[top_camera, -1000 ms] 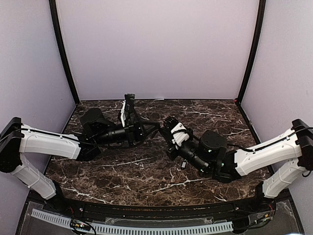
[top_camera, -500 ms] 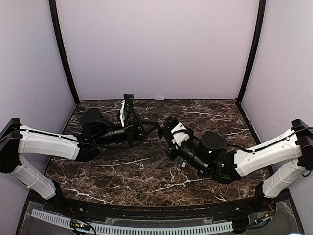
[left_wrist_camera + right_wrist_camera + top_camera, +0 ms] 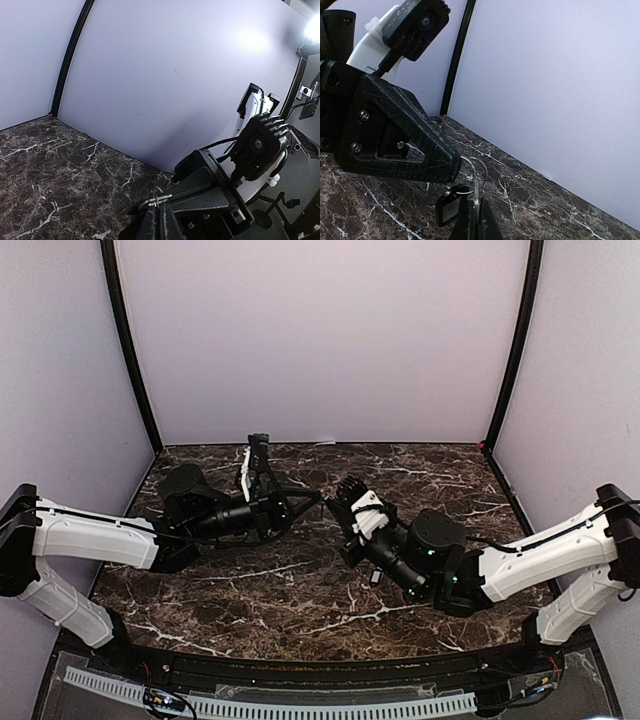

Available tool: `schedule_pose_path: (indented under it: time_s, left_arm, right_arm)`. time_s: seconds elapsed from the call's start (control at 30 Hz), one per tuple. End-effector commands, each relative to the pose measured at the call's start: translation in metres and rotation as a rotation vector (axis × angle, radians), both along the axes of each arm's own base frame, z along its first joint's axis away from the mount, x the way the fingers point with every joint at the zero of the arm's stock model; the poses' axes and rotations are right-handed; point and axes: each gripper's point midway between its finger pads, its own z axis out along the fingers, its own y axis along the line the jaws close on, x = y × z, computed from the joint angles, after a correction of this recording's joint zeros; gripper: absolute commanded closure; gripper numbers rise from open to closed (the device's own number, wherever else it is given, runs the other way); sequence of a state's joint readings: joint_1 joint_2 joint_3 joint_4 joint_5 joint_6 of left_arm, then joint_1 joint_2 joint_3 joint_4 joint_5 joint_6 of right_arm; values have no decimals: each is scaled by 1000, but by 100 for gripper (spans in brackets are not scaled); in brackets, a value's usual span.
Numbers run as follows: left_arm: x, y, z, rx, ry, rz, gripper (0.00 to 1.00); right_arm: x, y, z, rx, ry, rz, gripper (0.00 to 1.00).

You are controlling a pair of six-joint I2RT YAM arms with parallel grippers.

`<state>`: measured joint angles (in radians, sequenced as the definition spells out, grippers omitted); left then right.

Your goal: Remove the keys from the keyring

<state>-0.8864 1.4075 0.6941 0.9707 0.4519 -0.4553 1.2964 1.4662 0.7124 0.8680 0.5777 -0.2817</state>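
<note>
Since a second ago your left arm (image 3: 95, 537) slid a little to the left, and its tip stayed by the other one. Near you, both arms reached in from the two sides, your right arm (image 3: 540, 555) from the right, high over the dark marble table (image 3: 300, 590). They met around the middle of the table. Your right gripper (image 3: 475, 220) was pressed together there, pinching a thin silvery piece that looked like one of the keys (image 3: 477, 192). The keyring (image 3: 450, 206) hung in the air just past it, above the table and not touching it. Its small black tag dangled on the left of your right fingers. Its thin wire loop ran up to the tip of your left gripper (image 3: 160, 215). That gripper was pressed together too, and it pinched the wire. Far behind them stood the plain pale back wall (image 3: 320, 340).
</note>
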Motion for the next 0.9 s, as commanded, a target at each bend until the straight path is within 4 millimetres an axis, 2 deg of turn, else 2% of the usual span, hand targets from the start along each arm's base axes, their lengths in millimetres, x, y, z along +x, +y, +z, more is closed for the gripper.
schedule_pose_path:
  time_s: [0.0, 0.17, 0.5, 0.67, 0.87]
  left_arm:
    - [-8, 10, 26, -68, -64, 6, 100]
    - [-9, 10, 25, -61, -63, -1, 100]
    - [-12, 2, 13, 26, -46, -47, 100]
    - [-18, -1, 4, 100, -11, -104, 100]
    - [-30, -1, -9, 207, 79, -223, 100]
  right_arm:
    - [4, -7, 3, 33, 8, -48, 100]
    - [5, -7, 4, 34, 9, -54, 100]
    - [0, -8, 18, 14, -14, -27, 100]
    - [-5, -8, 18, -62, -43, 8, 100]
    - [-23, 3, 10, -196, -87, 136, 100]
